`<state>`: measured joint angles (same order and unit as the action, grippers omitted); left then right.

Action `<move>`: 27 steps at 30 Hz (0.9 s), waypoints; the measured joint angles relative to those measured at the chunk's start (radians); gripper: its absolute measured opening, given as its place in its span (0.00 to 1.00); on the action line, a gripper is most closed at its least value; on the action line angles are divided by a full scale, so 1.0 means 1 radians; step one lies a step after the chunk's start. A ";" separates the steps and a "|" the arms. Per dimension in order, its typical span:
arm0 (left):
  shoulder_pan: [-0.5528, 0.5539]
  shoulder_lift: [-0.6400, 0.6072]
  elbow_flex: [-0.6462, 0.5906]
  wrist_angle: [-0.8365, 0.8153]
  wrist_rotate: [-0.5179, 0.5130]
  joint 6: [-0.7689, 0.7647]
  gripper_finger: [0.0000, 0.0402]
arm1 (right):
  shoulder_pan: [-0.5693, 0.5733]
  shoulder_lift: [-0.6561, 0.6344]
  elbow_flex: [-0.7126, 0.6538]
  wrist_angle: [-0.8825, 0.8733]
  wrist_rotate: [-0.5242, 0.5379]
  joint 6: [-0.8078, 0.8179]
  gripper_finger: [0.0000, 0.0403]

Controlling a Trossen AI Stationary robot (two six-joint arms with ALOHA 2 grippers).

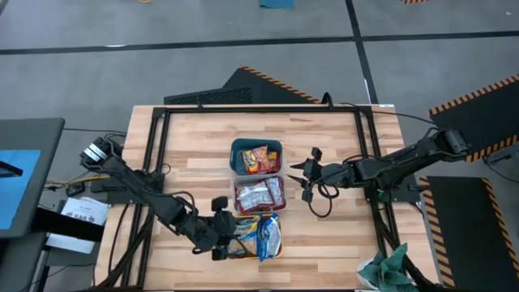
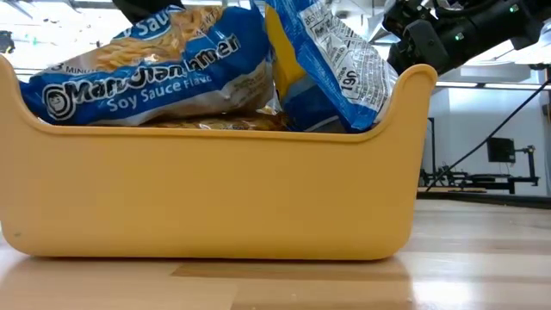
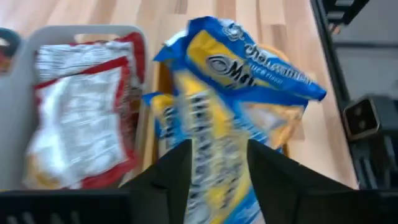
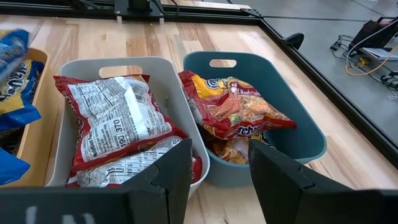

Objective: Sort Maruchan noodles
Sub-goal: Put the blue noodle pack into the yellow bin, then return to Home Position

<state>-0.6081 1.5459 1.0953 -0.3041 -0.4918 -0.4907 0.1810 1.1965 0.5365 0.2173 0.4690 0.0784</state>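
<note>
**Noodle packets in three bins, two arms present**

Counter (image 1: 195,138): light wood, bearing three bins in a row.

Teal bin (image 4: 297,118): holds the red-orange packets (image 4: 239,115), piled loosely.

White bin (image 4: 87,67), touching the teal one: holds the silver-white packets with red print (image 4: 115,121), stacked.

Orange bin (image 2: 215,185), at the row's near end: holds the yellow-and-blue packets (image 2: 146,69); one lies flat, another stands on edge against the wall.

Left end effector (image 1: 220,229): at the orange bin's left side. Its fingers (image 3: 171,171) stand apart, with a yellow-and-blue packet lying between them; a grip cannot be told.

Right end effector (image 1: 306,174): just right of the teal and white bins, fingers (image 4: 177,168) spread and empty.

Green rag (image 1: 388,268): at the counter's near right corner.
</note>
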 joint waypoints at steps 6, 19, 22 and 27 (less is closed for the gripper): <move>0.035 -0.123 0.042 -0.206 -0.034 0.032 0.42 | 0.000 0.000 0.000 0.000 0.000 0.000 0.45; 0.321 -0.494 -0.448 0.192 0.019 0.274 0.03 | 0.000 0.000 0.000 -0.002 0.000 0.000 0.45; 0.473 -0.557 -0.582 0.399 0.211 0.362 0.01 | 0.000 0.000 0.000 0.000 0.000 0.000 0.45; 0.635 -0.680 -0.737 0.584 0.387 0.422 0.00 | 0.000 0.000 0.000 -0.005 0.000 0.000 0.45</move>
<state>0.0266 0.8662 0.3588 0.2798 -0.1044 -0.0685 0.1810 1.1965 0.5365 0.2119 0.4690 0.0788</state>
